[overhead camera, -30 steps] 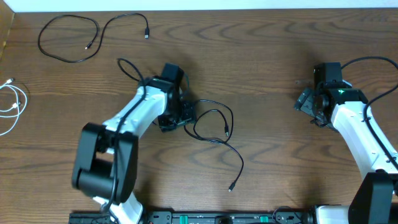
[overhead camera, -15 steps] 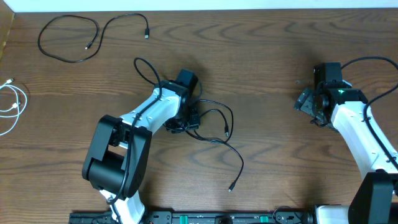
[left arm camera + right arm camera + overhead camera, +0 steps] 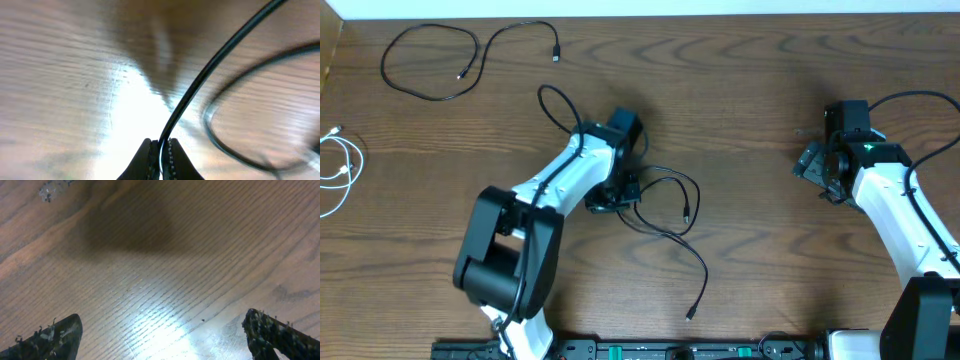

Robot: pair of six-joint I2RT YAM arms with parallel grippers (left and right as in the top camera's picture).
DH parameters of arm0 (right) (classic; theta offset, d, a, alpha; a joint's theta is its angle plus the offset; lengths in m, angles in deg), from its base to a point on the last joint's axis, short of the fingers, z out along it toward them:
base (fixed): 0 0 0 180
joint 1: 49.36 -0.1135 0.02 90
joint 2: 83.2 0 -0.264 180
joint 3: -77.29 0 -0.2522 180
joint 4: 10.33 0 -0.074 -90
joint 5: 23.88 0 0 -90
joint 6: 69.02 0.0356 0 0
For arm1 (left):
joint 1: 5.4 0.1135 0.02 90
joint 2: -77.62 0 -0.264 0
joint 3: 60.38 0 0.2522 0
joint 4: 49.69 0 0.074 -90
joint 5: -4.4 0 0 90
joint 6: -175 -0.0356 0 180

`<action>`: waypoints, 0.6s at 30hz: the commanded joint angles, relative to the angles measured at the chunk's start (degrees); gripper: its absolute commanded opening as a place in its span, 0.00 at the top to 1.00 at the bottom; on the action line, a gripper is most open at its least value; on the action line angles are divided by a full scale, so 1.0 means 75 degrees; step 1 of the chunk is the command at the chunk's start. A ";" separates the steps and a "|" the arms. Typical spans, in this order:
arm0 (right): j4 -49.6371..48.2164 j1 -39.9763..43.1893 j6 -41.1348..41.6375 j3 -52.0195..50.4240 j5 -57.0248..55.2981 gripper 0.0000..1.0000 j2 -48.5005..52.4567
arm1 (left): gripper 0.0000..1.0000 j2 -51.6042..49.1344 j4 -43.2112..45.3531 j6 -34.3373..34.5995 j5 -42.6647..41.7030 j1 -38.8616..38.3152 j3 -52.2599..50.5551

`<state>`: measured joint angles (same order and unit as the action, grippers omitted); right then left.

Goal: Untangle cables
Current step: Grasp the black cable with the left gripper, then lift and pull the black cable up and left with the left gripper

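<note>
At a wood-grain worktop (image 3: 770, 80), the left claw (image 3: 623, 192) was clamped on a black cable (image 3: 704, 262) near the middle of the surface, seen from overhead. The wrist view showed the left claw (image 3: 160, 146) with its jaws pressed together on the thin black cable (image 3: 200, 86), which ran from the fingertips up toward the upper right, with a blurred loop of the same cable curving at the right of the picture. From overhead, that cable lay in loose overlapping loops just right of the claw; one plug end (image 3: 686, 213) sat inside the loops, and a long tail trailed toward the near edge and ended in another plug (image 3: 690, 314). A second black cable (image 3: 432, 99) lay well apart at the far left corner in one open loop, its plug end (image 3: 556, 53) pointing toward the middle. A white cable (image 3: 360, 160) was coiled at the left edge, partly cut off by the picture's border. The right claw (image 3: 817, 168) stood well apart on the right side, over bare wood. Its own camera showed the right claw (image 3: 160, 324) with jaws spread wide and nothing between them.
</note>
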<state>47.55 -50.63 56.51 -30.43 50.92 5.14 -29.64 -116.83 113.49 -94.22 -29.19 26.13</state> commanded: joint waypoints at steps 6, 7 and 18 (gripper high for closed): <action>0.0009 0.0015 -0.0058 0.0009 -0.0093 0.01 0.0012 | 0.93 0.3235 0.0154 -0.0388 -0.1169 0.0012 0.1265; 0.0009 0.0015 -0.0058 0.0009 -0.0096 0.01 0.0012 | 0.92 0.3596 0.0329 -0.0385 -0.1411 0.0012 0.1265; 0.0009 0.0015 -0.0058 0.0009 -0.0093 0.01 0.0012 | 0.93 0.6120 0.1425 0.0338 -0.2186 0.0012 0.1265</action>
<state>47.55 -50.63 56.48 -30.43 50.92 5.16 14.34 -106.54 114.08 -108.85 -29.19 35.24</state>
